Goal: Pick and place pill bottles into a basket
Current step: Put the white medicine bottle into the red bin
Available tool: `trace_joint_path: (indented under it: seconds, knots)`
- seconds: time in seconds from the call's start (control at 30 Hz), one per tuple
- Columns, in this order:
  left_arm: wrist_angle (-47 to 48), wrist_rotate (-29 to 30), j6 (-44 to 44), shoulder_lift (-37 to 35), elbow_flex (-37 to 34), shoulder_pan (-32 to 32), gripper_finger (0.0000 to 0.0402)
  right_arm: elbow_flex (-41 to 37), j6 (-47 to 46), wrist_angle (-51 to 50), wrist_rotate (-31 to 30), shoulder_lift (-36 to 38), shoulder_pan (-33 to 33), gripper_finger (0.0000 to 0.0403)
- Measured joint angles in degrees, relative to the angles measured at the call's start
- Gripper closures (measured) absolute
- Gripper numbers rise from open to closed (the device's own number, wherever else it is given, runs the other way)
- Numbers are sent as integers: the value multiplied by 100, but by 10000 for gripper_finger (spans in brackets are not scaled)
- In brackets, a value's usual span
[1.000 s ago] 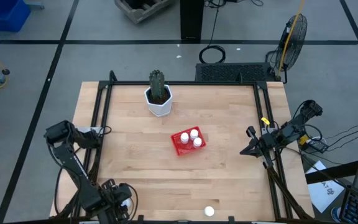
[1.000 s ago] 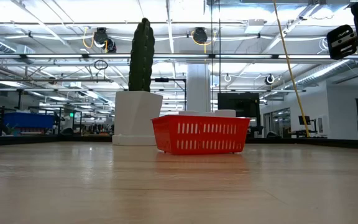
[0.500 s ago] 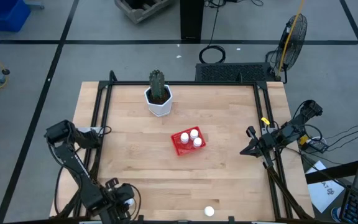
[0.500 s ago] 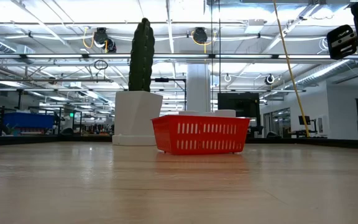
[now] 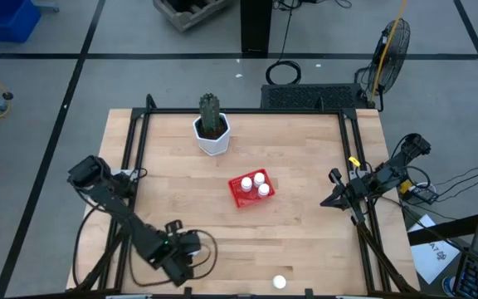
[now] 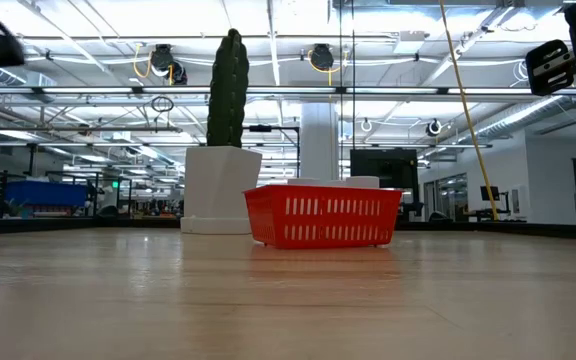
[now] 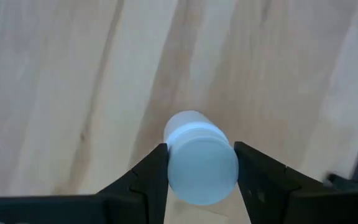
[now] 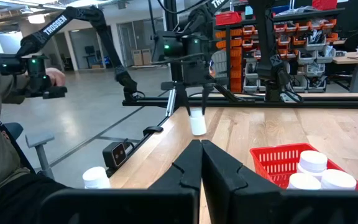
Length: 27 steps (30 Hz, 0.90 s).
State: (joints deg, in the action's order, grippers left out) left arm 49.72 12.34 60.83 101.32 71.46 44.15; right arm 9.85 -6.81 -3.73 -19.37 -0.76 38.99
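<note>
The left gripper [image 7: 199, 163] hangs above the table's near left part, clamping a pill bottle [image 7: 201, 163] clear of the wood. The right gripper [image 8: 201, 163], fingers together, waits at the right edge. The basket [image 5: 249, 191] sits mid-table.

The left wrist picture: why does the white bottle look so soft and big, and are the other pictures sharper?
In the left wrist view the pill bottle sits so close between the left gripper fingers that its cap blurs, and the wood grain beyond is soft too. In the low view the red basket is sharp against bright ceiling lights. In the right wrist view the right gripper fingers are dark.
</note>
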Motion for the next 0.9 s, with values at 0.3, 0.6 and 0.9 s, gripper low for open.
trace_joint_path:
  seconds: [0.3,0.6,0.9]
  knots:
    - [-43,-181,-1562,-349,0,-1059,232,0,0,0,1,0,1,403]
    - [-736,-766,-2947,-780,0,-2492,233,0,0,0,1,1,1,403]
    - [-983,-1378,-4084,-767,389,-3501,239,0,0,0,0,1,1,403]
